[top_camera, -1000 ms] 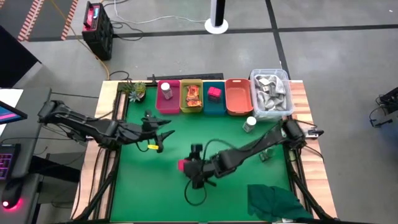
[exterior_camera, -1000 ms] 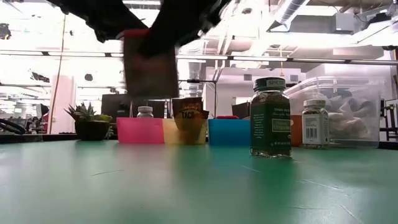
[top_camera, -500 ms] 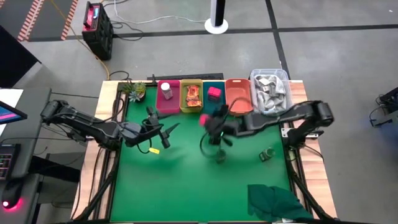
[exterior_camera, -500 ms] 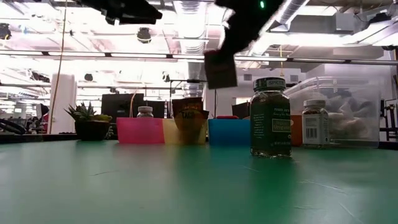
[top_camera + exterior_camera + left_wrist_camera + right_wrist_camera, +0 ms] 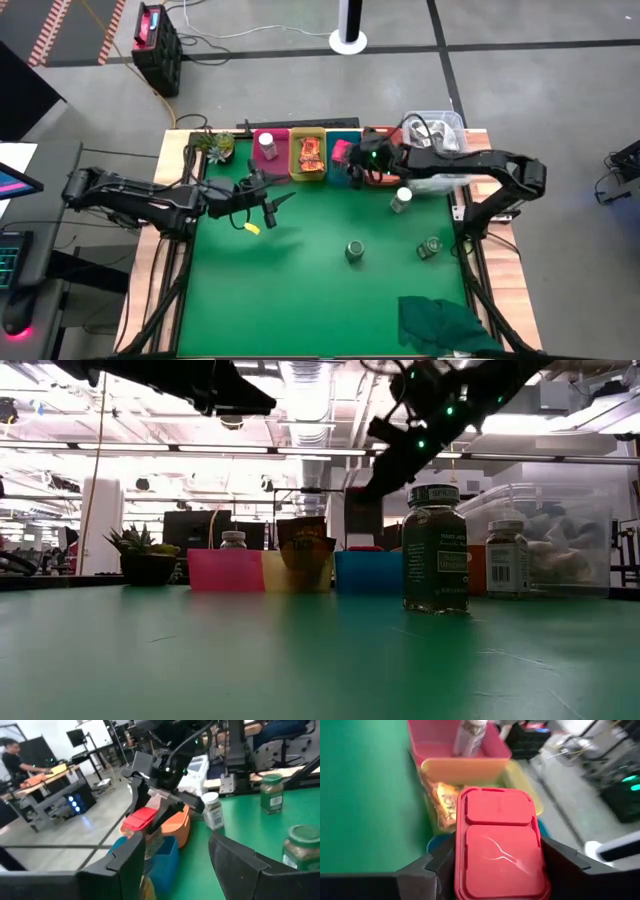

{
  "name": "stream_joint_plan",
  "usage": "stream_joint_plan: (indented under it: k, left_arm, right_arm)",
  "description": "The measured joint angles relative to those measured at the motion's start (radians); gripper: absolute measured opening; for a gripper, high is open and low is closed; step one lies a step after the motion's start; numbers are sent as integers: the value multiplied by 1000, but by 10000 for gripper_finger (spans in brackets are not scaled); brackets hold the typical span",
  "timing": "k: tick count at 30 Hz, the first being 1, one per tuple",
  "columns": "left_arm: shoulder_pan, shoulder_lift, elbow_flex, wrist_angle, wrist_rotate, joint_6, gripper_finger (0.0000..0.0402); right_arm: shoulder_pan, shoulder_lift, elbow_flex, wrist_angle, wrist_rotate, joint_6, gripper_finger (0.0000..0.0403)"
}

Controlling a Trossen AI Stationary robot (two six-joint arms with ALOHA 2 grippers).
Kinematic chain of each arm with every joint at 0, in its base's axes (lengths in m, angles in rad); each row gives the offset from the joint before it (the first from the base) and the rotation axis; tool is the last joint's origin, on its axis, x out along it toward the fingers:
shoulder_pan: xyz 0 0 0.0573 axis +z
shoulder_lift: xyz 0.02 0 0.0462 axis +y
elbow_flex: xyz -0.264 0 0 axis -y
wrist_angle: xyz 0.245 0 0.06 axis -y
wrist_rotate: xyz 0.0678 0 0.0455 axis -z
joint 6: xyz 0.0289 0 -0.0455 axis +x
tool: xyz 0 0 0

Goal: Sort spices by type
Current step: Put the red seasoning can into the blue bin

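Over the blue bin (image 5: 344, 166) we find the right gripper (image 5: 354, 168) clamped on a pink little box (image 5: 498, 851), its dark fingers (image 5: 427, 867) pressed against both sides of the glossy, rounded-corner lid. From the left wrist view the same box (image 5: 139, 819) hangs just above that bin (image 5: 163, 863), held clear of its rim. Beside the blue bin on one side sits the yellow bin (image 5: 308, 158) with a crinkled orange-brown flat packet (image 5: 311, 153) in it, and beyond that the pink bin (image 5: 268, 157) holding a white-capped jar (image 5: 267, 146). On the other side stands the orange bin (image 5: 382, 160), partly covered by the right arm, then a clear plastic tub (image 5: 437, 152) whose contents we cannot make out. Another white-capped jar (image 5: 402, 199) stands on the green felt-like mat (image 5: 300, 290) near the orange bin. Two green-lidded round jars (image 5: 355, 250) (image 5: 430, 247) stand farther from the blue bin, out on the mat. The left gripper (image 5: 278, 201) hovers well apart from the blue bin, its fingers spread and holding nothing. In the low view the red top of a box already inside the blue bin (image 5: 368, 572) shows above its rim.
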Motion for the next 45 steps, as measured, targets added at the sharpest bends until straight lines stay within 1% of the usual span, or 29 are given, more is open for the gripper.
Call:
stream_joint_plan:
  k: [4,6,10,15,22,29,33,37,41,45]
  left_arm:
    - [35,-1,0,-31,13,-20,208]
    - [45,-1,0,-44,13,-27,208]
    - [47,-1,0,-44,13,-24,208]
    - [49,-1,0,-49,12,-16,208]
    - [50,-1,0,-48,10,-3,208]
    - [50,-2,0,-32,9,-3,208]
    - [50,-2,0,-32,9,4,208]
    - [50,-3,0,-32,9,5,208]
    - [49,-3,0,-32,9,5,208]
    - [49,-3,0,-36,9,-2,208]
  right_arm:
    - [-66,52,0,30,-129,-3,240]
    - [-86,80,0,34,-148,0,240]
    - [-105,137,0,51,-142,-12,240]
    - [-115,191,0,77,-27,-75,240]
    - [-132,229,0,79,-11,-139,240]
    - [-168,223,1,111,-15,-163,240]
    - [-169,223,1,85,-91,-151,240]
    - [-156,223,1,81,-123,-169,240]
    - [-147,221,1,81,-124,-180,240]
    - [-140,221,1,74,-126,-141,249]
